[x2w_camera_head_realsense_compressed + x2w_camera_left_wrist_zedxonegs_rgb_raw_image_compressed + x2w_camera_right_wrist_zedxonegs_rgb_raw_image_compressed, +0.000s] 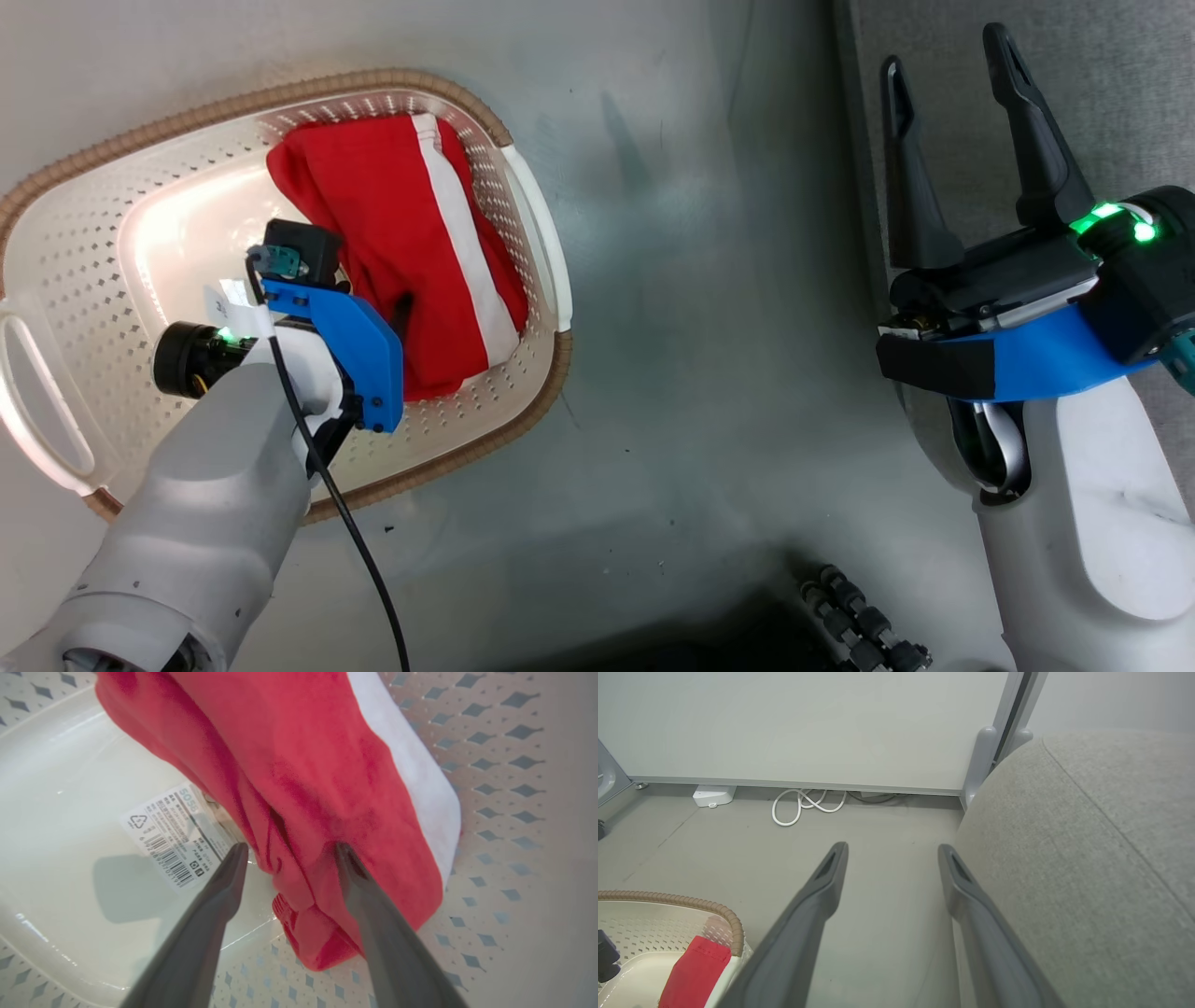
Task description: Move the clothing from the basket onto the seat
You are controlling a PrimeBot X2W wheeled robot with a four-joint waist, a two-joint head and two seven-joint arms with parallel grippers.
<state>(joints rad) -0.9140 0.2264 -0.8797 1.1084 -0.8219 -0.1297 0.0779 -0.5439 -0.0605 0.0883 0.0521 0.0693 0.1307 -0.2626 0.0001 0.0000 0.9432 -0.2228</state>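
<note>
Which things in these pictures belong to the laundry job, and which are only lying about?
Job: red clothing, basket, grey seat, open left gripper at the clothing, open right gripper near the seat.
Lying about: white cable loop, small white box at the wall.

Plain grey floor (887,826), a few scuffs. At the foot of the pale wall panel (808,723) a white cable (803,804) lies in loose loops, with a small white box (713,796) nearby. A rounded grey post (979,760) stands at the panel's end.
</note>
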